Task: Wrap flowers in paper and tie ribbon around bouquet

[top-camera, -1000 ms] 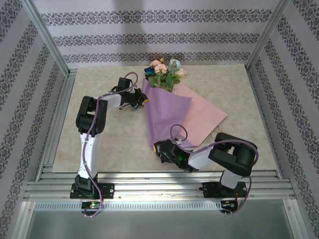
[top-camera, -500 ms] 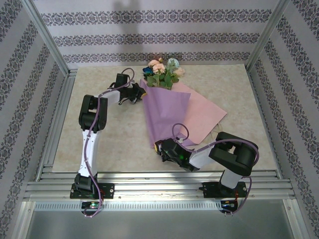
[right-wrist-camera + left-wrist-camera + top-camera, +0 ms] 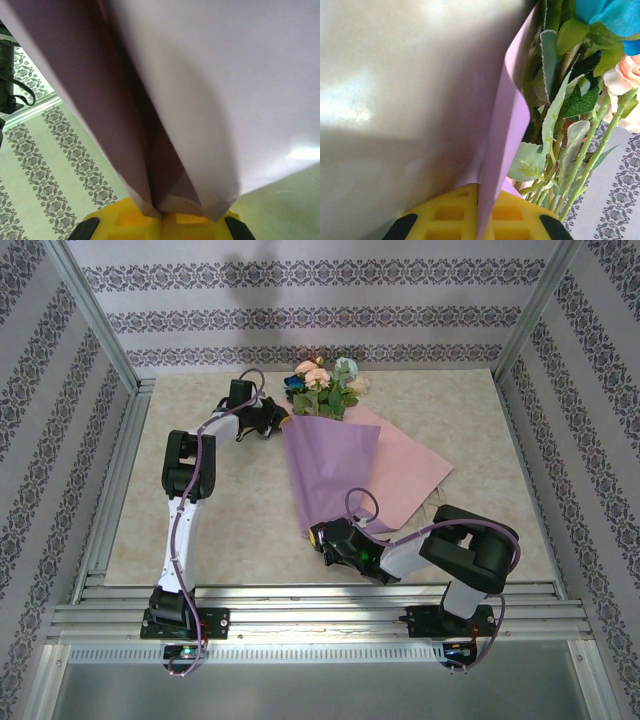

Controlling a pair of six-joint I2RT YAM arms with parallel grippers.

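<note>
Left gripper (image 3: 272,423) has swung farther back, dragging its clamped corner of thin lilac-and-pink paper sheet (image 3: 335,465) up beside pink, peach and blue artificial flowers (image 3: 325,382). Right gripper (image 3: 320,538) stays clenched on sheet's narrow near end. Wrap step: keep right pinch firm, roll flap over stems (image 3: 592,157) without tearing. Leaves (image 3: 551,117) crowd left fingers (image 3: 445,219); pink half lies flat on beige marbled table (image 3: 200,510).

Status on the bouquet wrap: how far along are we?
Done: lilac-and-pink paper sheet folded once over the stems of the artificial flowers. In hand: left gripper pinches the fold's edge by the blooms, right gripper pinches its near end. Left: the pink half lies flat, unwrapped, and no ribbon is tied around it yet.
</note>
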